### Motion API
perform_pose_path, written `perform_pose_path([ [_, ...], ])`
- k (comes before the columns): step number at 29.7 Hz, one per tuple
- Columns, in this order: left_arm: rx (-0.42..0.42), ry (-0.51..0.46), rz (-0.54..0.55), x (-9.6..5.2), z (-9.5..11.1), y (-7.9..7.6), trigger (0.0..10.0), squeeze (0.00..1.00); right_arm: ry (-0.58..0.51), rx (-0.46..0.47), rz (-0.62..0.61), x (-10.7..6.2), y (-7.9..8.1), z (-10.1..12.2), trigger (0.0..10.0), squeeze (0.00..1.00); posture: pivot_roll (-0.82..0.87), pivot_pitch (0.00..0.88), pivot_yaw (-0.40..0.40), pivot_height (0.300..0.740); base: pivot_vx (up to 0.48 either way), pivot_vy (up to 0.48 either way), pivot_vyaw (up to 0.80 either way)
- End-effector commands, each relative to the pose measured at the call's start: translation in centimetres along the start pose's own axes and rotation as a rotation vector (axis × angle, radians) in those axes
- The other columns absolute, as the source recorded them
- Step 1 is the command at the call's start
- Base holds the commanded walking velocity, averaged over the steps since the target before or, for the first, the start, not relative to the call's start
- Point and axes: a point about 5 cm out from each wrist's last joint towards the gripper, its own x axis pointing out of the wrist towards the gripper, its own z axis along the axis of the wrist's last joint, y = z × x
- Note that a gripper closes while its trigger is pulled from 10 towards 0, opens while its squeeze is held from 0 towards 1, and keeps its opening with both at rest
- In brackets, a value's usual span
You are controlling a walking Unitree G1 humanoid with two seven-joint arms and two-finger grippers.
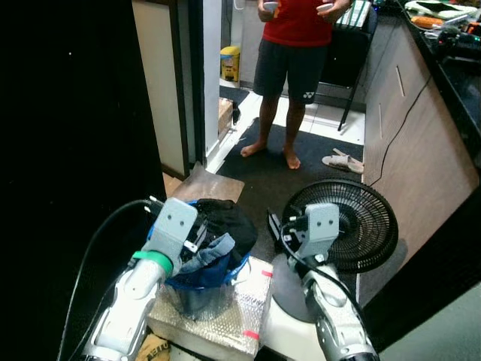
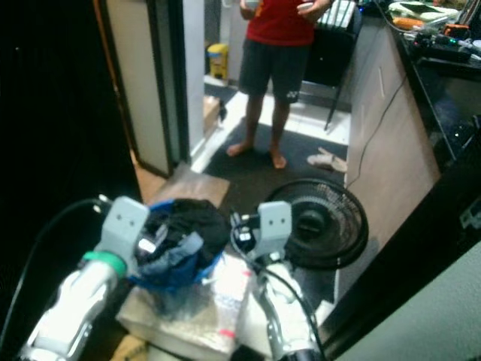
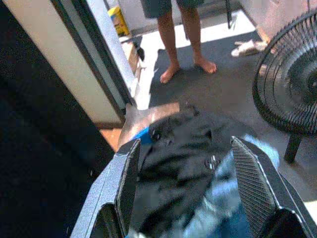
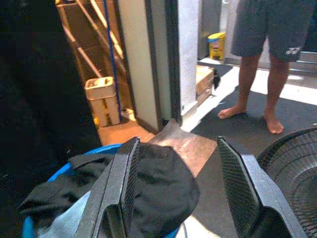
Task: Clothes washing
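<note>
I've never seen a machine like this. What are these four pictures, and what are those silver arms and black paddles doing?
It is a walking household robot. Two pictures come from cameras in its head, looking down; two from cameras on its wrists, looking along its black fingers. The left gripper hangs open above dark clothes piled in a blue basket, holding nothing. The right gripper is open too, beside the basket. A black floor fan stands nearby, and a person stands barefoot on the dark mat beyond.

Both my silver arms reach forward and down in front of me. My left gripper (image 3: pixel 185 191) holds its two black fingers spread wide apart. My right gripper (image 4: pixel 181 191) is likewise spread, fingers well apart and gripping nothing.
</note>
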Motion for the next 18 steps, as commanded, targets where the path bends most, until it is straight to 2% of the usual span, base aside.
perform_pose_path([
  [1,0.001,0.036,-0.019,-0.3,-1.1,-0.5,10.0,0.00,0.028,0.016,-0.008,-0.4,-0.3,-0.8,10.0,0.00,0.02,0.023,0.041,0.740,0.000,0.000,0.00],
  [3,-0.007,0.085,-0.031,-0.5,-2.6,-0.8,10.0,0.00,0.053,0.021,-0.002,-0.6,-0.4,-1.4,10.0,0.00,0.02,0.023,0.041,0.740,0.000,0.000,0.00],
  [11,0.010,0.186,-0.108,-1.2,-5.2,-2.2,10.0,0.00,0.098,0.017,0.010,-1.2,-0.4,-2.7,10.0,0.00,0.02,0.024,0.033,0.740,0.000,0.000,0.00],
  [13,-0.031,0.237,-0.129,-0.9,-6.2,-3.3,10.0,0.00,0.106,0.000,0.003,-1.1,-0.6,-2.9,10.0,0.00,0.03,0.043,0.025,0.740,0.000,0.000,0.00],
  [18,-0.040,0.242,-0.145,0.1,-6.3,-4.2,10.0,0.00,0.109,-0.012,-0.010,-0.8,-0.9,-2.8,10.0,0.00,0.03,0.055,0.022,0.740,0.000,0.000,0.00],
])
